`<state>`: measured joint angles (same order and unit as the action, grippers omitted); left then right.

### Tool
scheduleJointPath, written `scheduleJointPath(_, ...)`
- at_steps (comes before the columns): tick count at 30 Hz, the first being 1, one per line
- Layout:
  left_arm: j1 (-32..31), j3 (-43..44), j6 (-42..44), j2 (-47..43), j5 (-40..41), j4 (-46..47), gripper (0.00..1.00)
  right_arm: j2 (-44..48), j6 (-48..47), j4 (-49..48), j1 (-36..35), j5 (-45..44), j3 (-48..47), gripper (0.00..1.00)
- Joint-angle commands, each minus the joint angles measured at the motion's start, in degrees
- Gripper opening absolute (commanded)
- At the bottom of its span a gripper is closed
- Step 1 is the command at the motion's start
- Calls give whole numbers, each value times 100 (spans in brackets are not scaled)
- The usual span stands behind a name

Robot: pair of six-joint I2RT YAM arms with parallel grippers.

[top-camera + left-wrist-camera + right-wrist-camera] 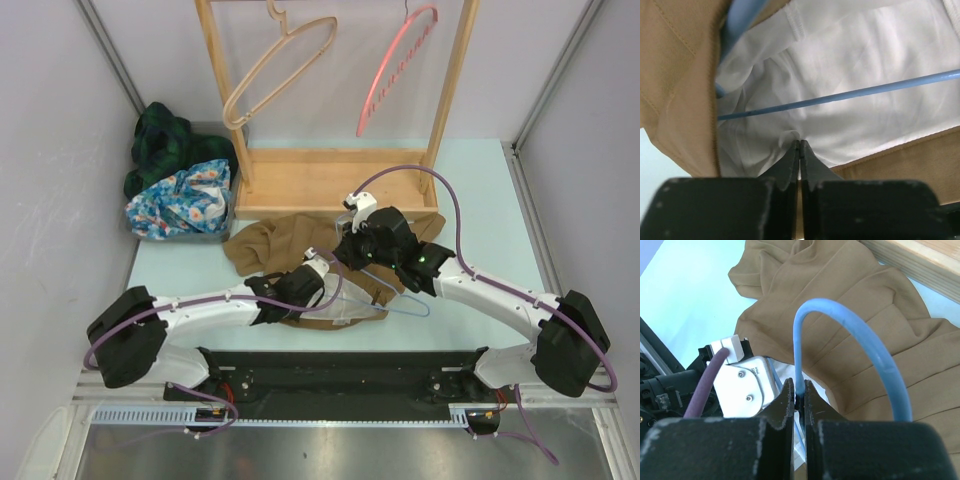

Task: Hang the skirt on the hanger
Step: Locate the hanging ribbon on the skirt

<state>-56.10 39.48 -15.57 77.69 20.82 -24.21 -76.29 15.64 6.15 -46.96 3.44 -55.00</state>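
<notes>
A tan skirt [262,243] with white lining [345,315] lies crumpled on the pale table, in front of the wooden rack. A blue hanger [412,307] lies partly inside it. My left gripper [318,300] is shut on a fold of the white lining [865,65] at the skirt's opening; the hanger's blue bar [850,93] crosses just beyond its tips [800,142]. My right gripper [350,262] is shut on the stem of the hanger's hook [865,350], just above the skirt [850,300], with its tips [800,390] close to the left wrist.
A wooden rack [330,185] stands at the back with a beige hanger [275,70] and a pink hanger [400,65] on its rail. A pile of dark green and blue patterned clothes [180,185] sits at the back left. The left wrist's white camera housing [742,380] is next to my right fingers.
</notes>
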Motion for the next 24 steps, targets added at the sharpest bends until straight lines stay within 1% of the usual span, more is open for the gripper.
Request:
scheduleJointPath(1, 29, 244, -113, -52, 168, -75, 0, 115, 62, -229, 20, -72, -142, 0)
scheduleJointPath(6, 29, 402, -218, -342, 414, -426, 0, 141, 18, -185, 20, -89, -160, 0)
scheduleJointPath(10, 63, 604, -262, -974, 458, -725, 0, 220, -105, -88, 20, 34, -169, 0)
scheduleJointPath(11, 90, 613, -306, -1262, 415, -769, 0, 229, -166, -71, 29, 42, -160, 0)
scheduleJointPath(14, 318, 604, -393, -1694, 178, -884, 0, 308, -280, 0, 38, 139, -134, 0)
scheduleJointPath(20, 722, 420, -534, -2135, -69, -919, 0, 606, -588, 61, 82, 630, -28, 0)
scheduleJointPath(23, 951, 341, -517, -2372, -209, -954, 0, 773, -641, 88, 108, 702, 25, 0)
scheduleJointPath(24, 969, 315, -465, -2477, -471, -867, 0, 791, -650, 114, 117, 736, 16, 0)
